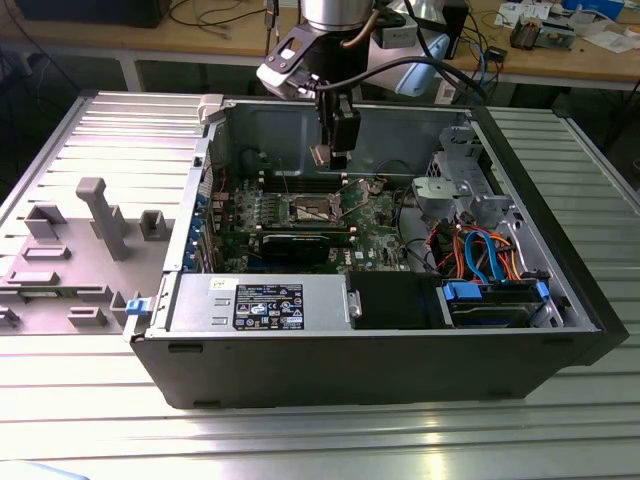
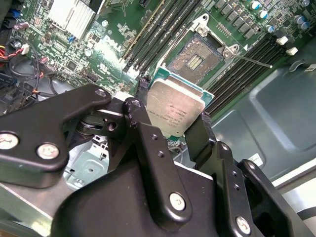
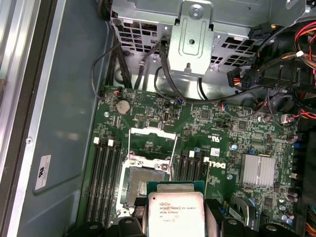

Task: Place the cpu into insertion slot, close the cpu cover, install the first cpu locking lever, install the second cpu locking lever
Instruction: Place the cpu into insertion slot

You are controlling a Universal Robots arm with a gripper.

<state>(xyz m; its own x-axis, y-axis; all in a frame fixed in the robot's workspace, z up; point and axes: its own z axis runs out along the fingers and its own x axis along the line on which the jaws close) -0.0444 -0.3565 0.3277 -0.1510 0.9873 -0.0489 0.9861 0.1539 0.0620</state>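
My gripper [image 2: 170, 116] is shut on the cpu [image 2: 175, 106], a flat square chip with a silvery top, held by two opposite edges between the black fingers [image 2: 140, 123]. In the exterior view the gripper [image 1: 330, 152] hangs inside the open computer case, above the green board. The insertion slot [image 2: 195, 57] lies bare below and a little ahead of the chip, its dark pin field showing. In the first wrist view the cpu [image 3: 176, 210] overlaps the near corner of the insertion slot [image 3: 145, 180]. The cpu cover [image 3: 153, 132] stands swung open on the slot's far side.
Long narrow memory slots [image 3: 103, 182] flank the socket on both sides. A silver heatsink [image 3: 257, 170] sits on the board. A metal drive cage [image 3: 197, 29] and bundles of cables [image 1: 480, 255] fill one end of the case. A grey fixture plate [image 1: 70, 250] lies at the exterior view's left.
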